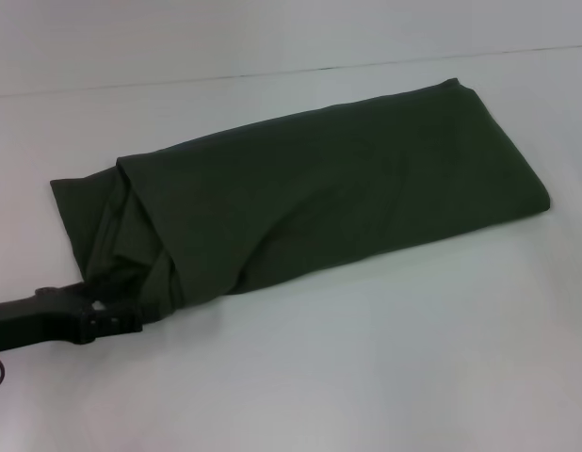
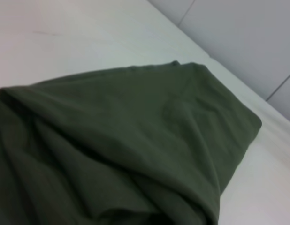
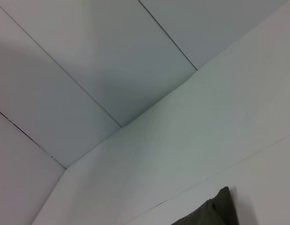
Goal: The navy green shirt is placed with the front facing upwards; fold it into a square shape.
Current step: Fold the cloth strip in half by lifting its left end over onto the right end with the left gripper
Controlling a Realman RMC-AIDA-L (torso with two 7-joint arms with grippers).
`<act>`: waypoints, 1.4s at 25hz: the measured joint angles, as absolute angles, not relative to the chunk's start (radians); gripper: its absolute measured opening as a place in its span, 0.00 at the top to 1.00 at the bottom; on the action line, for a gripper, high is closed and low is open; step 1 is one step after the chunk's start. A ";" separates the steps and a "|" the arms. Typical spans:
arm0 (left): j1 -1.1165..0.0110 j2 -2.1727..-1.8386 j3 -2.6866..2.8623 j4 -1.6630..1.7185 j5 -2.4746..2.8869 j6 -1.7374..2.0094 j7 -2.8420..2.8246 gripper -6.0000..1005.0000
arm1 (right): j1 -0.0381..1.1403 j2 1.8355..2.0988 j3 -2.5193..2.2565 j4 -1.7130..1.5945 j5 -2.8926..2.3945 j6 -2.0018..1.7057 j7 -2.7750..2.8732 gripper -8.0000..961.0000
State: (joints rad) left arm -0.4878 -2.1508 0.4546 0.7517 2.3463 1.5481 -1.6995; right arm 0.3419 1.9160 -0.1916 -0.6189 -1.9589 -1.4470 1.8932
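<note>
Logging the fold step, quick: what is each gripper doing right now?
Left gripper: at the near-left end of the navy green shirt, its tip under bunched cloth; open or shut cannot be told.
Right gripper: not in view.

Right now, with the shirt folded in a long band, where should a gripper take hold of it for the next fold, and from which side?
Probably the loose, bunched end of the navy green shirt on the robot's left, approached from that side. There the layers are rumpled and lift off the white table, giving an edge to pinch; the other end is a flat, closed fold. The left gripper is already at this end.
</note>
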 joint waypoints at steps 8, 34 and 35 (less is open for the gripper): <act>-0.493 -2.157 0.476 0.749 2.353 1.537 -1.698 0.06 | 0.342 1.916 -0.192 -0.616 -1.959 -1.446 1.894 0.11; -0.524 -2.161 0.537 0.730 2.347 1.468 -1.708 0.23 | 0.346 1.922 -0.187 -0.612 -1.953 -1.445 1.892 0.11; -0.524 -2.161 0.537 0.731 2.347 1.470 -1.708 0.25 | 0.347 1.922 -0.186 -0.612 -1.953 -1.445 1.891 0.11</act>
